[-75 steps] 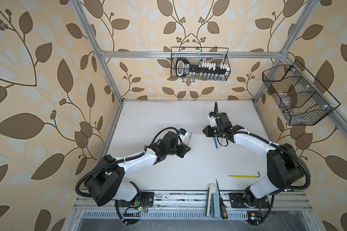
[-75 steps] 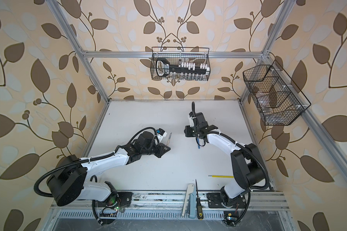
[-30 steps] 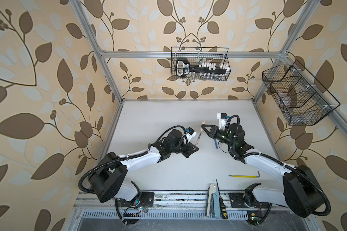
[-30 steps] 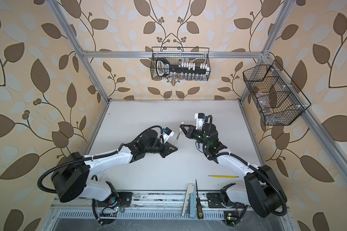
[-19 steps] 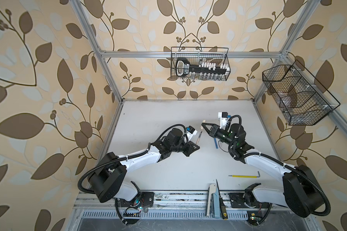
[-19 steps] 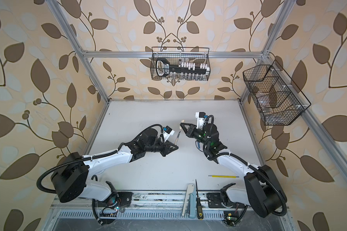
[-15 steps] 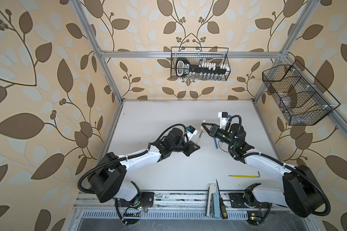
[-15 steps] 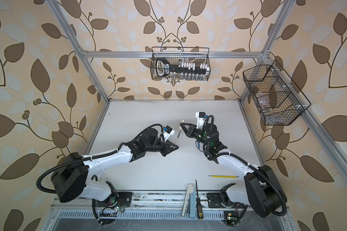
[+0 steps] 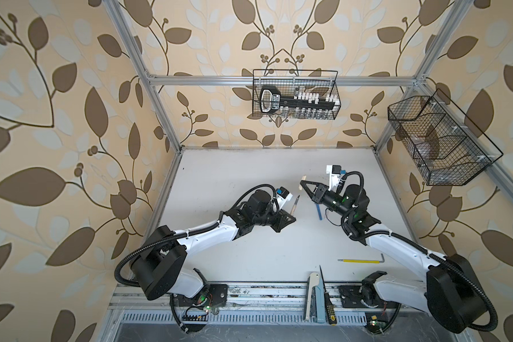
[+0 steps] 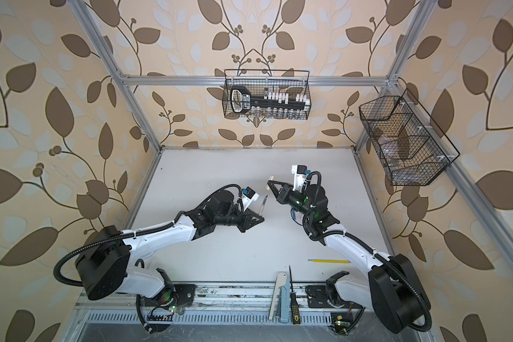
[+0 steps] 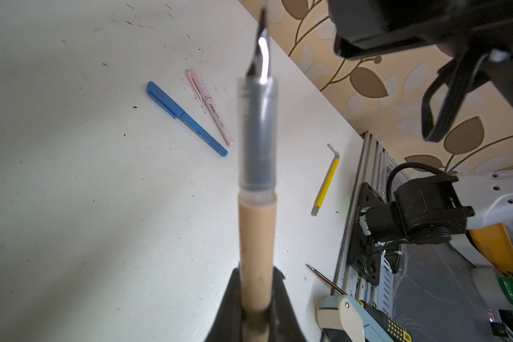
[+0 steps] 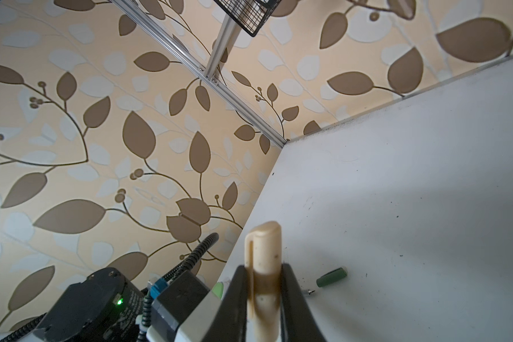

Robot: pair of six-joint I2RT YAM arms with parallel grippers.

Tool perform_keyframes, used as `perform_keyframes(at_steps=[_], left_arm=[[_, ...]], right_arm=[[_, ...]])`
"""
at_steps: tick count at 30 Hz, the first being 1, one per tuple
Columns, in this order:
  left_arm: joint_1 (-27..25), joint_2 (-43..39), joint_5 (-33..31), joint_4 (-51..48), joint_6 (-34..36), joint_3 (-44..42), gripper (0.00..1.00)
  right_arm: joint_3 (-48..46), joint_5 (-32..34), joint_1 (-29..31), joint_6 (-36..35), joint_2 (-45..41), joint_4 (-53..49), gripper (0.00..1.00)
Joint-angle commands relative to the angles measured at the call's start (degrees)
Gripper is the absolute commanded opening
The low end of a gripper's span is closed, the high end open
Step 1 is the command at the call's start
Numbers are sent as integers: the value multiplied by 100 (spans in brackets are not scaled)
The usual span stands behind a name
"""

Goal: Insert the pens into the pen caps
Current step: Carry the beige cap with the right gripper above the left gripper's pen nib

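Both arms have closed in above the table (image 9: 249, 177), left gripper (image 9: 290, 216) clamped on the tan pen (image 9: 295, 204), right gripper (image 12: 263, 271) clamped on the tan cap (image 12: 263, 237), pen tip and cap near but apart; insertion is judged the pending step.

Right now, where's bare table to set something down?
Free: back strip of table, bordered by rear wall, left claw and right claw; front middle, between left arm and yellow hex key. Crowded: beneath right arm, where blue pen and pink pen lie.
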Motion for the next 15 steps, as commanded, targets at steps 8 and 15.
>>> perform_keyframes(at_steps=[8,15], left_arm=[[-48,-348,68,103,97,172,0],[-48,-262,66,107,89,208,0]], right_arm=[[-124,92,92,-81,55,-55,19],[-271,80,218,-17,129,182,19]])
